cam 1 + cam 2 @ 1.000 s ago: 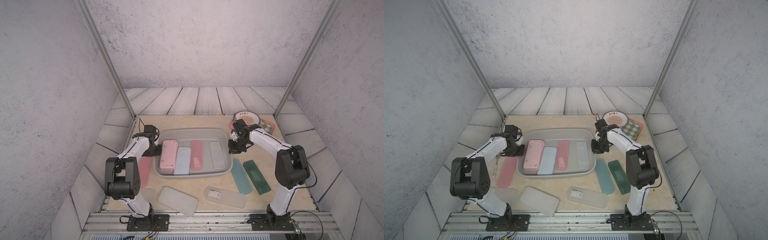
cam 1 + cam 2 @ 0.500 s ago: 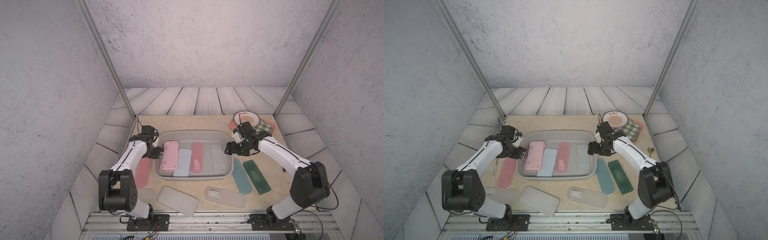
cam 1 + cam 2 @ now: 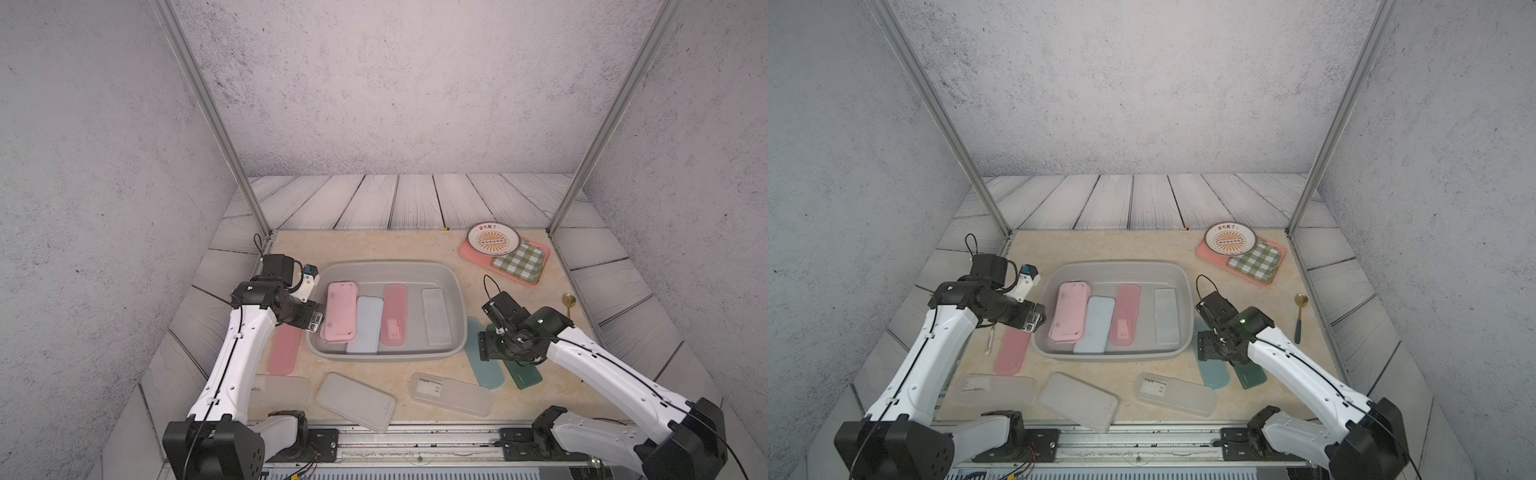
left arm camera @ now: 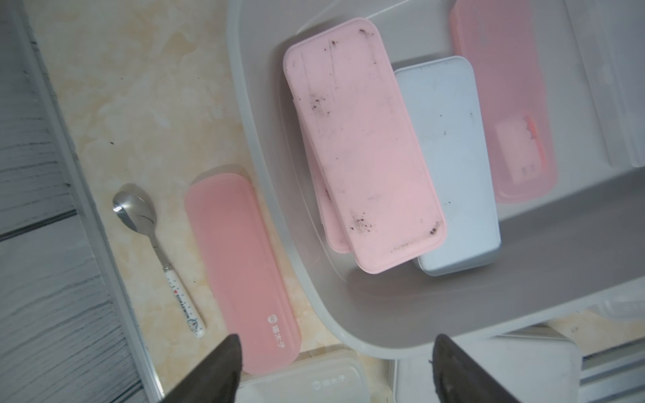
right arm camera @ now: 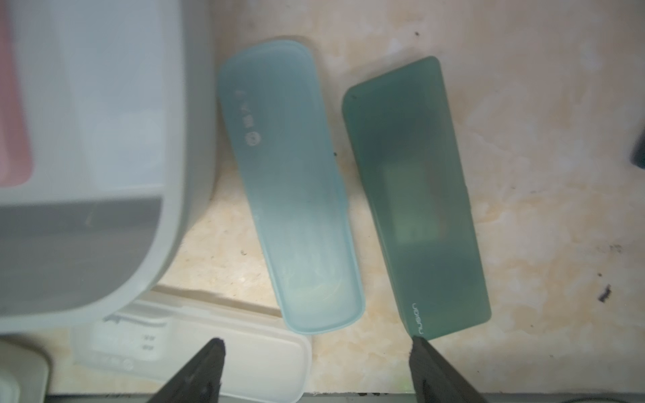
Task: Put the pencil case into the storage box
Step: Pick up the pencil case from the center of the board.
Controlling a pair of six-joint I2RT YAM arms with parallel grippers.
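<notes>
Top views: several cases (image 3: 342, 311) in storage box (image 3: 386, 266)

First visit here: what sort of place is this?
Probably a robot test booth: two arms on a metal rail, plain grey backdrop walls, pencil cases laid around a storage box.

Grey plaster-look booth, evenly lit.
Speckled walls (image 3: 395, 83) meet grey wood-grain planks (image 3: 415, 203); two metal posts (image 3: 216, 124) frame a beige marbled tabletop (image 3: 374, 245).
</notes>
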